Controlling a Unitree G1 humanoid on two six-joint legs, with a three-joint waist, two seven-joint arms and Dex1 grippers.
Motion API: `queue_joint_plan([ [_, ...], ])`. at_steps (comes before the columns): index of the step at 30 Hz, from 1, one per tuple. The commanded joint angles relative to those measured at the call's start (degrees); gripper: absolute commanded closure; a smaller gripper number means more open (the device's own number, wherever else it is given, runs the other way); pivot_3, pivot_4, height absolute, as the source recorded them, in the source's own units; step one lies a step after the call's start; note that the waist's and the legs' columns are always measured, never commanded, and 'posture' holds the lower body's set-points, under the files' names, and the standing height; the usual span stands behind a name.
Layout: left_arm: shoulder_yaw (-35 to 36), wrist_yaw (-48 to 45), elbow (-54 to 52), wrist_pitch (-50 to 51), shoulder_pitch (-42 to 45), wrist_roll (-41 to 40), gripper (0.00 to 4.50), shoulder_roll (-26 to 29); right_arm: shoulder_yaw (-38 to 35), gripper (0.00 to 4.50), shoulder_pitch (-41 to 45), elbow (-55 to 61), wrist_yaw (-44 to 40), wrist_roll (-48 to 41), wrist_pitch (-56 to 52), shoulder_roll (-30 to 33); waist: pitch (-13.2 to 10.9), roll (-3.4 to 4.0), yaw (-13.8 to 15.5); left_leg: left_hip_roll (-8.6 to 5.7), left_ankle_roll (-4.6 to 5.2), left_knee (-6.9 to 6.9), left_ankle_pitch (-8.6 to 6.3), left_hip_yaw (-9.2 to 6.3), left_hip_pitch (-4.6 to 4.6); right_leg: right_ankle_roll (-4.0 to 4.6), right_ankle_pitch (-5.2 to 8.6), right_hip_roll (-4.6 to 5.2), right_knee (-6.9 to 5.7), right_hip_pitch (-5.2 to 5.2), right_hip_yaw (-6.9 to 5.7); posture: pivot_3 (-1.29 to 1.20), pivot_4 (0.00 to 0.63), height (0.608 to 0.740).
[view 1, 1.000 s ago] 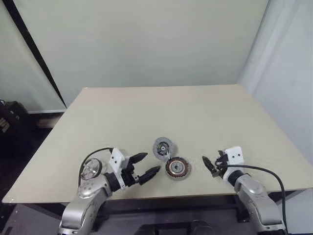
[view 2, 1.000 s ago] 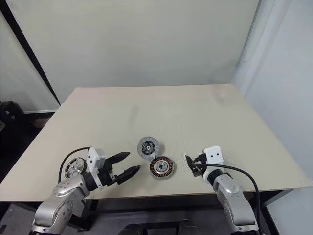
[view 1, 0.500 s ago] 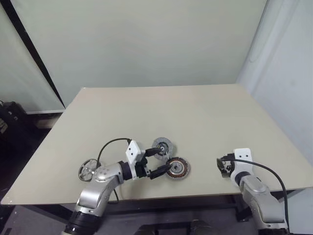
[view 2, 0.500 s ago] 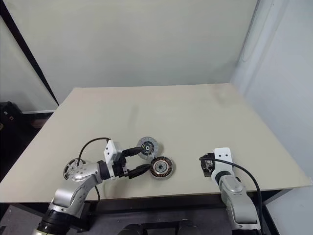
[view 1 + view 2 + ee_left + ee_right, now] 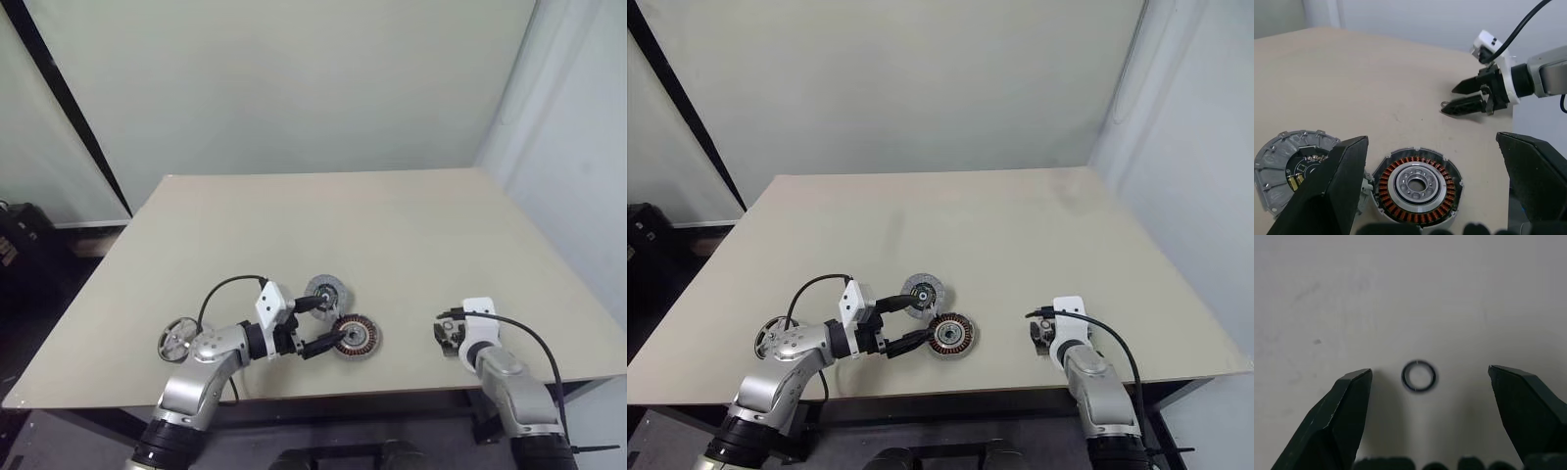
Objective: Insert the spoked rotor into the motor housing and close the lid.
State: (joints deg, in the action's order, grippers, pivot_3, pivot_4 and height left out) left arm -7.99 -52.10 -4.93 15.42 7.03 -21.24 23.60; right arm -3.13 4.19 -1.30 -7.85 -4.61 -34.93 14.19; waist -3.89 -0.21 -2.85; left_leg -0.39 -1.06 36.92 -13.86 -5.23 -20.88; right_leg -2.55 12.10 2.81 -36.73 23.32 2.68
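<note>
Both fingers of the left gripper (image 5: 315,326) stand wide apart and hold nothing; one tip reaches toward the lid (image 5: 326,292), the other toward the motor housing (image 5: 355,336). In the left wrist view the two black fingers (image 5: 1327,186) rise on either side of the housing (image 5: 1417,186), with the lid (image 5: 1290,164) beside one of them.

The housing is a round flat disc lying face up on the table (image 5: 323,225). It has a silver rim, a ring of copper-brown wound coils, and a pale metal ring around a dark hollow centre. The lid lies flat just beside it, farther from the robot, their rims almost touching. It is a grey disc with ribbed edges and a dark middle.

The spoked rotor (image 5: 179,339) lies near the table's front edge on the robot's left, behind the left arm and well apart from the other two parts. It is a shiny silver wheel with a thin rim, a few spokes and a small hub.

The right gripper (image 5: 446,332) is over the table's right front part, well apart from the housing. Its fingers (image 5: 1342,416) are spread wide and empty, pointing down at the tabletop, and a small dark ring (image 5: 1419,376) lies on the table between them.
</note>
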Motion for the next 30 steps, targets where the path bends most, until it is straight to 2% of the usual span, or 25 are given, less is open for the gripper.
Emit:
queue_joint_plan([
  [1, 0.3, -0.2, -2.0, -1.3, 0.2, -0.1, 0.02, 0.0, -0.7, 0.36, 1.4, -0.9, -0.6, -0.2, 1.2, 0.2, 0.0, -0.02, 0.0, 0.00, 0.00, 0.00, 0.00, -0.01, 0.00, 0.00, 0.00, 0.00, 0.00, -0.02, 0.00, 0.00, 0.000, 0.740],
  [2, 0.3, -0.2, -2.0, -1.3, 0.1, -0.1, 0.02, 0.0, -0.7, 0.36, 1.5, -1.4, -0.7, -0.2, 1.2, 0.1, 0.0, -0.02, 0.0, 0.00, 0.00, 0.00, 0.00, 0.00, 0.00, 0.00, 0.00, 0.00, 0.00, -0.02, 0.00, 0.00, 0.000, 0.740],
  [5, 0.3, -0.1, -2.2, -1.4, 0.0, -0.1, 0.00, 0.1, -0.8, 0.93, 1.6, -2.1, -0.9, -0.1, 1.5, 0.0, 0.0, -0.02, 0.0, 0.01, 0.00, 0.02, 0.00, 0.00, 0.02, 0.00, 0.00, 0.00, 0.00, -0.04, 0.00, 0.00, 0.000, 0.740],
  [13, 0.5, 0.0, -1.8, -1.7, 0.1, 0.1, 0.00, 0.1, -0.6, 3.72, 1.5, -1.9, -0.9, 0.2, 1.2, -0.2, 0.0, -0.03, 0.0, -0.03, 0.01, 0.11, 0.01, -0.01, 0.01, 0.00, 0.00, 0.00, 0.01, -0.09, 0.02, 0.00, 0.000, 0.740],
  [23, 2.9, 0.1, -0.7, -1.0, -0.1, -1.2, 0.00, 1.2, -0.8, 3.80, 3.1, 4.3, -3.5, -2.2, 2.1, -0.6, 0.0, -0.01, 0.0, -0.02, 0.01, 0.04, 0.01, -0.02, 0.00, 0.00, 0.00, 0.00, 0.00, -0.03, 0.02, 0.00, 0.000, 0.740],
  [30, 5.6, -1.0, -0.1, 0.1, -1.5, -2.5, 0.00, 3.2, 5.1, 3.80, 5.1, 11.0, -11.6, -4.0, 1.3, 1.3, 0.0, -0.01, 0.0, 0.03, 0.01, -0.02, 0.00, -0.04, 0.01, 0.00, 0.00, -0.04, -0.02, 0.01, 0.00, 0.00, 0.000, 0.740],
])
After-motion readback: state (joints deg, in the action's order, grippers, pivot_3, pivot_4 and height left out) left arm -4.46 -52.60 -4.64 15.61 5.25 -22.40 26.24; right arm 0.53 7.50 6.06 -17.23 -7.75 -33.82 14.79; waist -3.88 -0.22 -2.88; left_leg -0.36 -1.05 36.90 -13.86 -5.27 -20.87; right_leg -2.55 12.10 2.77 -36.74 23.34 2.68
